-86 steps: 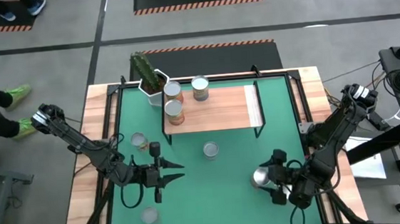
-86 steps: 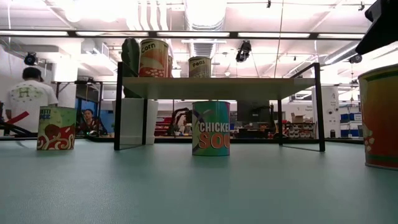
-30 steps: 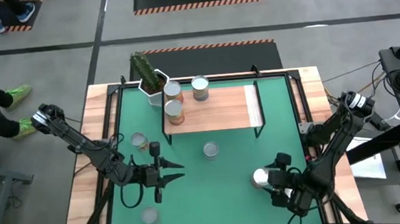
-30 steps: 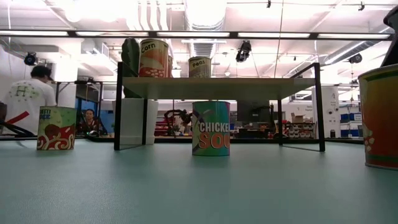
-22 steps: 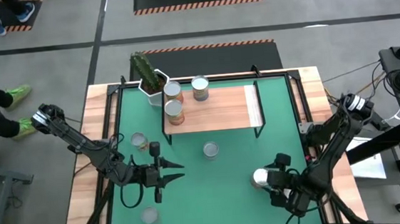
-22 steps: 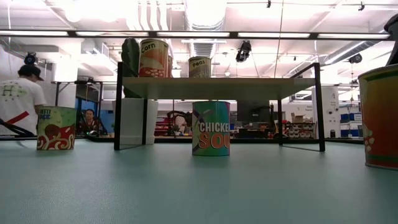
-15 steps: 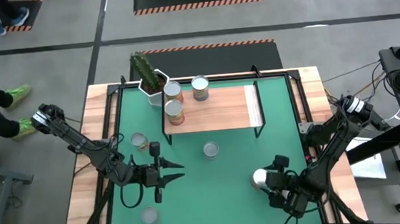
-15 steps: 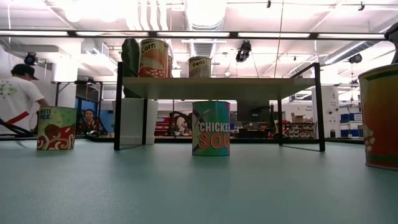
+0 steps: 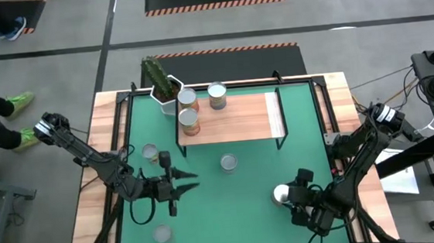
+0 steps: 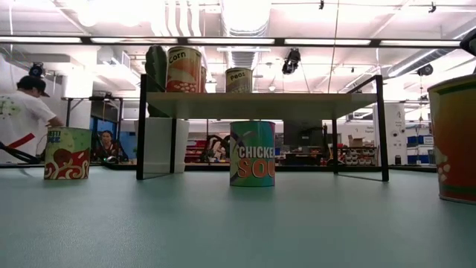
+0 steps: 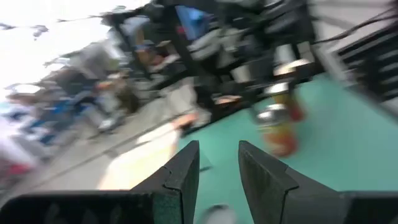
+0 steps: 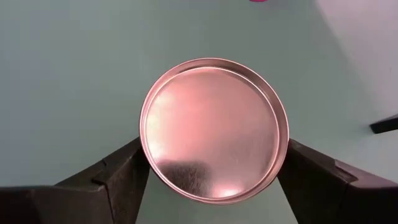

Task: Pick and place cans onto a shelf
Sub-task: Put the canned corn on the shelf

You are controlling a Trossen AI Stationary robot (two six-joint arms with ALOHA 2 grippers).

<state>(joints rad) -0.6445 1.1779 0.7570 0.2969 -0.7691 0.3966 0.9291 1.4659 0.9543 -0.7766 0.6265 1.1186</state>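
Three cans (image 9: 188, 98) (image 9: 216, 95) (image 9: 189, 121) stand on the wood-topped shelf (image 9: 236, 120) at the far middle. More cans stand upright on the green mat (image 9: 282, 159): one near the left (image 9: 150, 152), one in the middle (image 9: 229, 162), one at the near left (image 9: 161, 234). My right gripper (image 9: 291, 197) is at the near right, shut on a silver-topped can (image 12: 214, 146), whose side shows at the low view's right edge (image 10: 454, 138). My left gripper (image 9: 184, 182) hovers left of centre, pointing toward the right edge, fingers (image 11: 186, 177) a little apart around nothing. My right gripper has the can between its two fingers (image 12: 121, 177), which meet opposite sides of the wall just below the top rim (image 12: 144, 155). The fingers slant down from above, coming from the near right. The can stands upright with its base on the mat.
A white pot with a cactus (image 9: 164, 87) stands at the shelf's far left corner. The shelf's black legs (image 10: 141, 126) (image 10: 381, 126) stand on the mat. A blurred can (image 11: 280, 124) shows ahead of my left gripper. People (image 10: 22, 123) move in the room behind.
My left gripper has stayed about where it was. The cans have not moved.
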